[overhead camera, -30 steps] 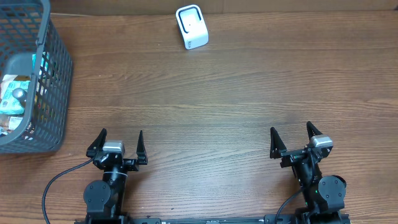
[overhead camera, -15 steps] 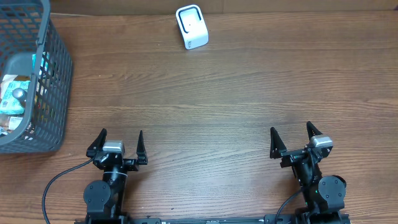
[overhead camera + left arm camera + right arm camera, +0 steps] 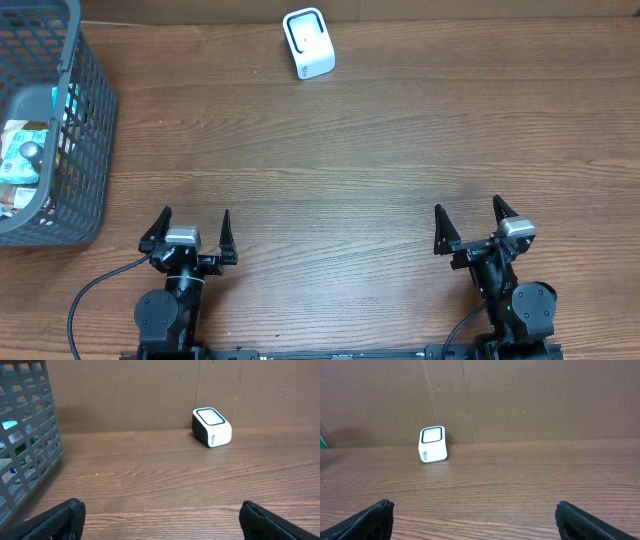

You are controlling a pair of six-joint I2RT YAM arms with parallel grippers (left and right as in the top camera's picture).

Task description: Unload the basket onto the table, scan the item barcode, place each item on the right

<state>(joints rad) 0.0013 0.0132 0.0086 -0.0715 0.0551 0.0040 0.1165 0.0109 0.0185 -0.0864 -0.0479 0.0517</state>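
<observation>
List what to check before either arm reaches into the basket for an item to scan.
1. Left end effector open and empty: ok.
2. Right end effector open and empty: ok.
3. Scanner in view at the far edge, nothing in front of it: ok.
4. Items present in the basket: ok.
5. Barcode located on any item: cannot tell; the packages are too small and partly hidden by the basket wall.
6. Table between arms and scanner free of obstacles: ok.
</observation>
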